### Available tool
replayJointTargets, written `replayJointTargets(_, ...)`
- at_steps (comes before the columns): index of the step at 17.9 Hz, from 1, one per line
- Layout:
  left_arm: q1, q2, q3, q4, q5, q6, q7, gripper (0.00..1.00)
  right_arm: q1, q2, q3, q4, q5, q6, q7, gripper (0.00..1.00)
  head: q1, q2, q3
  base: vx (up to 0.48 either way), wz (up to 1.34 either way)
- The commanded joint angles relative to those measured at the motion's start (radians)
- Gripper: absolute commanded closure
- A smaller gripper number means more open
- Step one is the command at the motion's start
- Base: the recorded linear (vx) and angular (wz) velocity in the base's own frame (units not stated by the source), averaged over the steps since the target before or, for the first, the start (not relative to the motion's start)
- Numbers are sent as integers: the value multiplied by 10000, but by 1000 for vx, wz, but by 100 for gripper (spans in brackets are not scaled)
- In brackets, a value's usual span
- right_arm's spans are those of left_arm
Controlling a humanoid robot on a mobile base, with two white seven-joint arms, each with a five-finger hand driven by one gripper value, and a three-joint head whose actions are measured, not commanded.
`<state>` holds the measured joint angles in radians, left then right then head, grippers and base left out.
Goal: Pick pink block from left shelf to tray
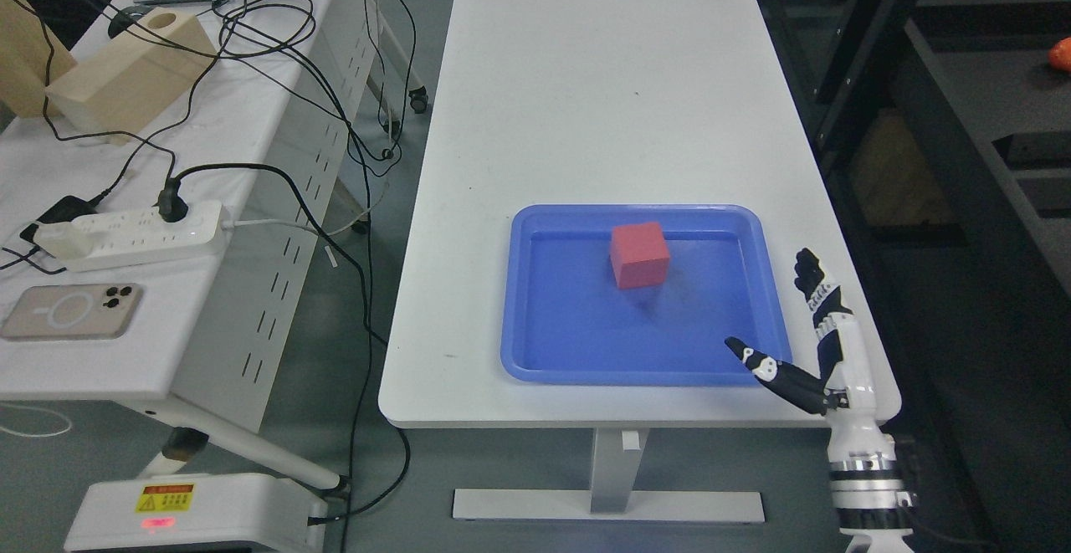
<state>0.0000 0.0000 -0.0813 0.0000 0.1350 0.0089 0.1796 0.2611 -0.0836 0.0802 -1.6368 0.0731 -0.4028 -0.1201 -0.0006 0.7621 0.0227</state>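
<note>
Resting in the tray (pixel 527 302), the block (pixel 640 255) looks delivered; right hand (pixel 807 344) hangs spread and empty beside it

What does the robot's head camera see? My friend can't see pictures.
A pink block sits in a blue tray on a white table. The robot's right hand is open beside the tray's right edge, holding nothing.
</note>
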Motion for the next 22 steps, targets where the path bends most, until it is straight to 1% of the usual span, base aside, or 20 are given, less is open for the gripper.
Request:
replayJointTargets(1, -292, 175, 0, -175, 0, 3, -1, 0, 43, 38, -541, 0, -639, 1050, 4, 0, 0, 0, 0, -168, -77)
replayJointTargets(4, -292, 175, 0, -175, 0, 3, -1, 0, 58, 7, -832, 0, -1663, 1267, 50, 0, 0, 0, 0, -184, -73)
replayJointTargets(6, -307, 175, 0, -175, 0, 3, -1, 0, 74, 7, -924, 0, -2019, 1282, 508, 0, 0, 0, 0, -160, 1)
replayJointTargets(8, -292, 175, 0, -175, 0, 3, -1, 0, 120, 38, -940, 15, -2035, 1328, 847, 0, 0, 0, 0, -161, 116)
replayJointTargets(19, -292, 175, 0, -175, 0, 3, -1, 0, 273, 38, -1094, 15, -2373, 1328, 909, 0, 0, 0, 0, -174, 124)
replayJointTargets(22, -307, 175, 0, -175, 0, 3, -1, 0, 273, 38, -1094, 15, -2373, 1328, 1108, 0, 0, 0, 0, -127, -39)
